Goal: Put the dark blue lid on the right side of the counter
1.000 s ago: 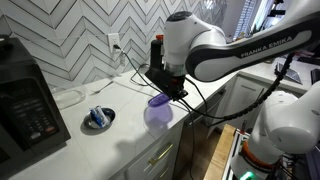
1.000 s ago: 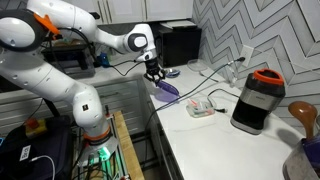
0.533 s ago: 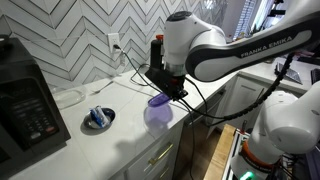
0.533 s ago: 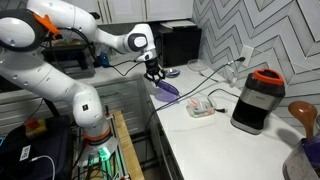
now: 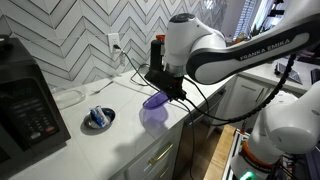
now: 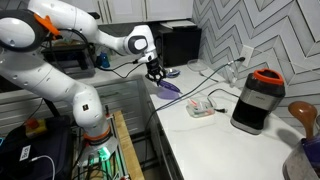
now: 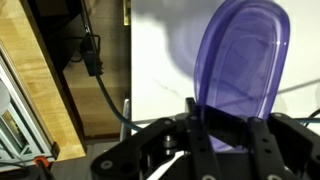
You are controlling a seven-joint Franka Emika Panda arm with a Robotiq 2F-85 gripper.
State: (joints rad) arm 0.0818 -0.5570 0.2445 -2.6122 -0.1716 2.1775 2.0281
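The dark blue lid [image 5: 153,112] is held by its rim, gripped between the fingers [image 7: 204,135], which are closed narrowly on it. It is tilted and raised above the worktop [image 5: 110,145], close to the front edge. In the wrist view the lid is seen reaching away from the fingers over the white surface. "FRANKA EMIKA" can be read on the arm [image 5: 262,46]. A small grey dish [image 5: 98,119] is set well apart from the lid, further along the worktop.
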